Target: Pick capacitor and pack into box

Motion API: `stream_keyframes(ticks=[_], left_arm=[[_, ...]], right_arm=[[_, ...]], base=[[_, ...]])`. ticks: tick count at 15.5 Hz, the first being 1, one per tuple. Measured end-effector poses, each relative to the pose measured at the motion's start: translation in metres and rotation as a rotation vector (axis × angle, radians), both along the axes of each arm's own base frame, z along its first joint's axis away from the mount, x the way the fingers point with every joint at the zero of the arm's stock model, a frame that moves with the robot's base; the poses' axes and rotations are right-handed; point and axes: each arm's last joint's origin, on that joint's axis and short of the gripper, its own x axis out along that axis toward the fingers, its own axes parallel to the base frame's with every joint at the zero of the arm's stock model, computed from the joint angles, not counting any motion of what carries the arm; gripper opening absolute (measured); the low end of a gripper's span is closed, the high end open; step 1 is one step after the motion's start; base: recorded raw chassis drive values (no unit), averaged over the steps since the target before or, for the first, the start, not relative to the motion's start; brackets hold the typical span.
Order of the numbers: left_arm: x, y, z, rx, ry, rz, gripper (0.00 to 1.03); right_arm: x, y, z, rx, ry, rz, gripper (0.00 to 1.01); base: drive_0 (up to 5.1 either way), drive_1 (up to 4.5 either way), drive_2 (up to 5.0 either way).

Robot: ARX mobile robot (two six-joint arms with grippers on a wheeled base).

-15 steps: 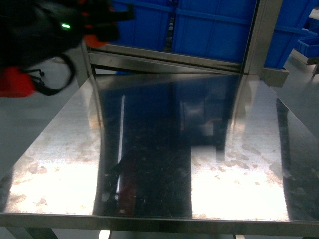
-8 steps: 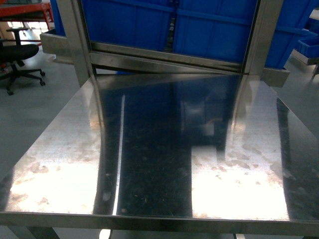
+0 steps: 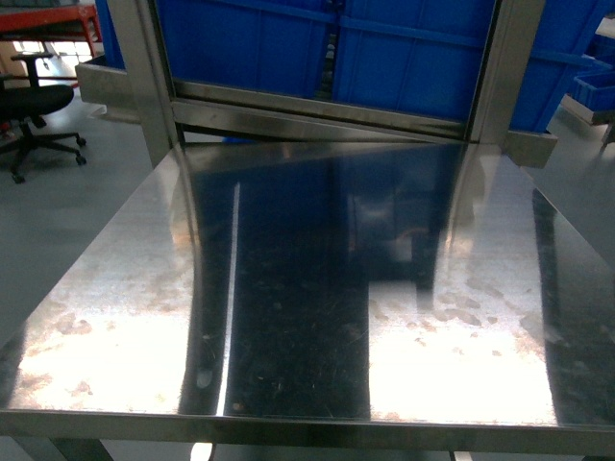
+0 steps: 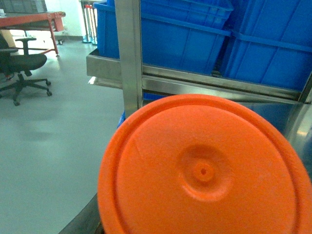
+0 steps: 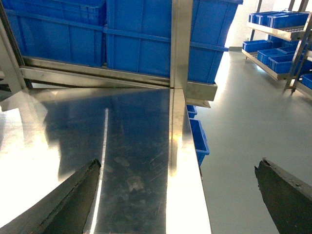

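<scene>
steel tabletop (image 3: 307, 288) showing no capacitor, no box. right pincer (image 5: 178, 195) gaping wide; left pincer gripping orange disc, disc (image 4: 204, 170) blocking lens. risk: arms reaching blind, striking blue bins (image 3: 384, 48).

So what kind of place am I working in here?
Probably a factory or warehouse packing station: a bare steel table, big blue plastic bins stacked on a metal rack behind it, more bins on shelving to the right, and a grey floor with an office chair.
</scene>
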Motion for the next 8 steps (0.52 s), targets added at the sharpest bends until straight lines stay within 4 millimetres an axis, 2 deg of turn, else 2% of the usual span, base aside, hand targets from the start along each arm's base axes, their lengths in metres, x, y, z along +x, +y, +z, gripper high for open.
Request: stream_keyframes(ticks=[8], left_arm=[[-0.051, 0.024, -0.028, -0.001, -0.002, -0.004, 0.44]], right_arm=[[0.0, 0.0, 0.0, 0.0, 0.0, 0.0, 0.98]], base=[[0.0, 0.0, 0.0]])
